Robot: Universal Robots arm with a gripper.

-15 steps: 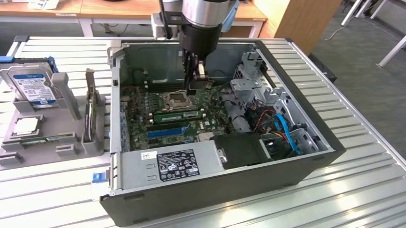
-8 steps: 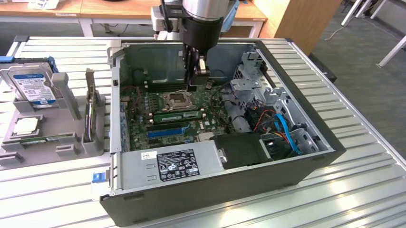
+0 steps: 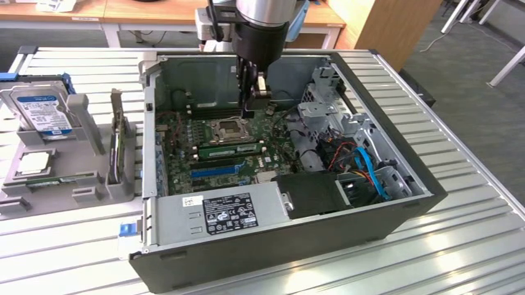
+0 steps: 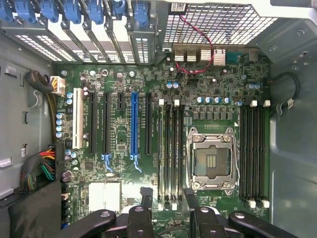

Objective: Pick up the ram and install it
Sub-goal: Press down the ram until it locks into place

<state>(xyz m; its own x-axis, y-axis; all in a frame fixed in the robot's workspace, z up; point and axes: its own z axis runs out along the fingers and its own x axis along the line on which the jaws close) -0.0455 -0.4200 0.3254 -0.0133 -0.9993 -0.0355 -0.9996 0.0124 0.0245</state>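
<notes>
My gripper (image 3: 256,108) hangs open inside the open computer case (image 3: 394,203), above the motherboard (image 3: 184,138) and holding nothing. In the wrist view its two black fingertips (image 4: 146,197) stand apart on either side of the memory slots (image 4: 171,148) beside the processor socket (image 4: 212,158). A long green ram stick (image 3: 231,149) stands on edge in one of those slots, on the near side of the socket. Another thin green stick (image 3: 54,182) lies in the grey holder at the exterior view's left.
The grey holder (image 3: 90,126) also carries a silver hard drive (image 3: 39,110), a square processor chip (image 3: 33,162) and an upright card (image 3: 117,144). Inside the case are the power supply (image 3: 221,212), drive cage (image 3: 328,117), cables (image 3: 369,175) and a blue expansion slot (image 4: 133,126).
</notes>
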